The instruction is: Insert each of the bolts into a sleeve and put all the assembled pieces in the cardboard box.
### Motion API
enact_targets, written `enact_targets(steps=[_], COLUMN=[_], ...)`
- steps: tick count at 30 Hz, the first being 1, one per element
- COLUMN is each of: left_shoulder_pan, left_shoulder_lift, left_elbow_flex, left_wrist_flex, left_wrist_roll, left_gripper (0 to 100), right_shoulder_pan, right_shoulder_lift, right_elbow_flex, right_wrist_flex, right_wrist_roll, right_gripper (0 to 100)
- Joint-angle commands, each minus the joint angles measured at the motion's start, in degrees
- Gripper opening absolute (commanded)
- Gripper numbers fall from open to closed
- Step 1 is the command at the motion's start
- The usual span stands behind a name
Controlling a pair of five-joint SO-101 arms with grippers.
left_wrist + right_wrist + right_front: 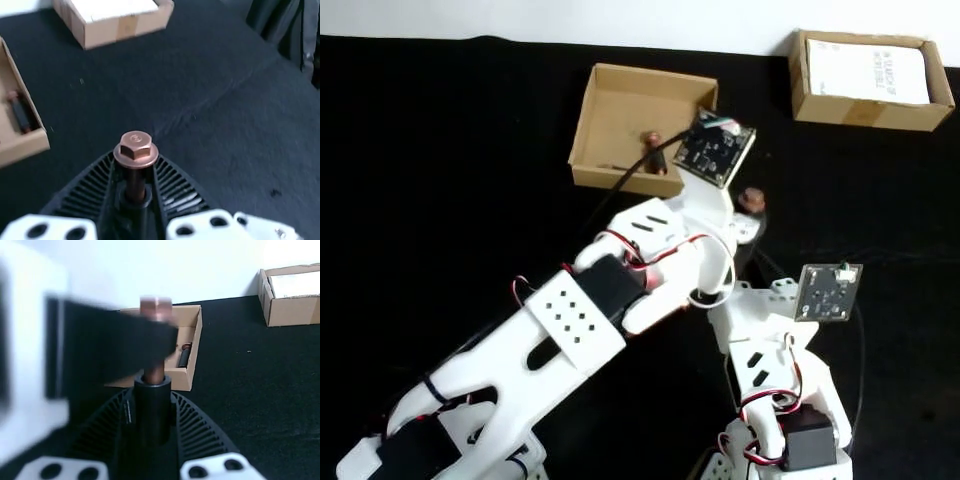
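A copper hex-head bolt (pixel 135 148) is clamped between the ribbed fingers of my left gripper (pixel 135 167), which is shut on its shaft. My right gripper (pixel 150 407) is shut on an upright black sleeve (pixel 151 405). The bolt shaft (pixel 154 371) enters the sleeve's top, with the head (pixel 156 307) above and a left finger (pixel 110 355) crossing in front. From above, the bolt head (pixel 752 197) sits just right of the cardboard box (pixel 620 115). An assembled bolt and sleeve (pixel 655 152) lies in the box, near its front right corner.
A second cardboard box (pixel 870 75) with white paper inside stands at the back right. The left arm (pixel 570 320) stretches diagonally from the front left; the right arm (pixel 780 390) rises at the front right. Black cloth covers the table.
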Motion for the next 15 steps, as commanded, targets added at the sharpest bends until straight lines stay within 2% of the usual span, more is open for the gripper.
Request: enact_targets(steps=[1, 4, 8, 11, 15], left_shoulder_pan=[0.92, 1.1, 2.42, 3.03, 2.95], left_shoulder_lift=[-1.71, -1.71, -3.12, -6.29, -13.41], left_elbow_flex=[-0.66, -3.91, -10.95, -13.85, -14.11], left_wrist_flex=[2.55, 11.87, 29.54, 38.77, 45.45], left_wrist_roll=[0.09, 0.09, 0.26, 0.0, -0.18], left_gripper=[1, 7, 19, 19, 13], right_shoulder_pan=[-0.22, -0.22, -0.22, -0.04, 1.36], right_shoulder_lift=[0.13, 0.13, 0.48, 3.91, 12.35], right_elbow_flex=[-0.4, -0.4, -0.4, -1.19, -5.93], right_wrist_flex=[-1.63, -1.63, -1.63, -1.8, -5.32], right_wrist_roll=[-0.35, -0.35, -0.53, -0.62, -0.7], right_gripper=[0.8, 0.7, 0.7, 0.7, 0.7])
